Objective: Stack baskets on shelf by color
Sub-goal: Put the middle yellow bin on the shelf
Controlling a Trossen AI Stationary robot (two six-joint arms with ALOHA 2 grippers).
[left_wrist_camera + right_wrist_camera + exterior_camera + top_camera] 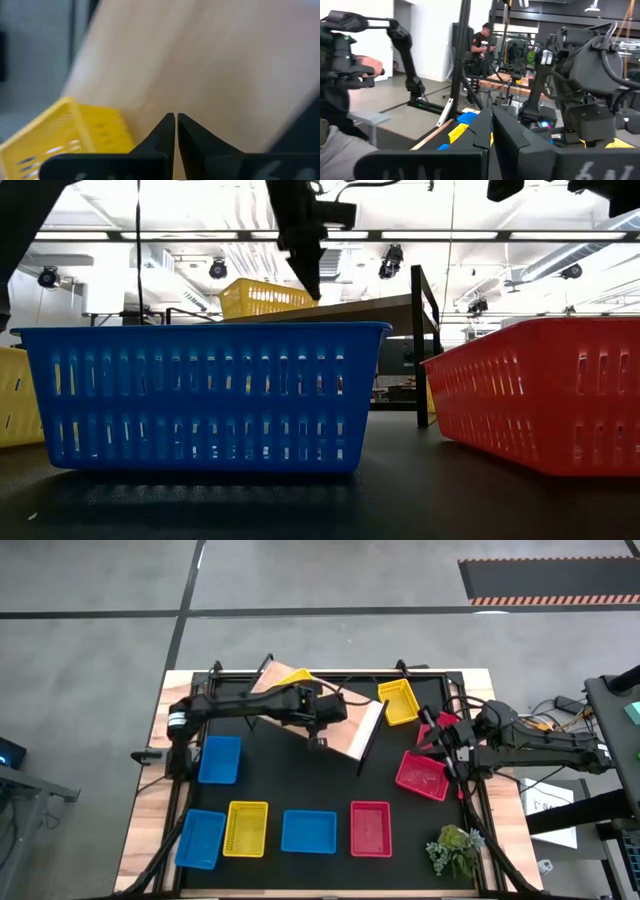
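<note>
Three blue baskets (219,759); three yellow (246,828); three red (371,828)

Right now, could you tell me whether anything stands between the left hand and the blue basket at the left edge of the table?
Nothing visible does. The left hand hangs shut above the shelf; the blue basket lies apart from it across bare black tabletop.

No readable text anywhere (labels or signs included).

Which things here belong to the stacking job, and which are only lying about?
Job: shelf; yellow baskets; blue baskets; red baskets.
Lying about: green plant; black cables.
</note>
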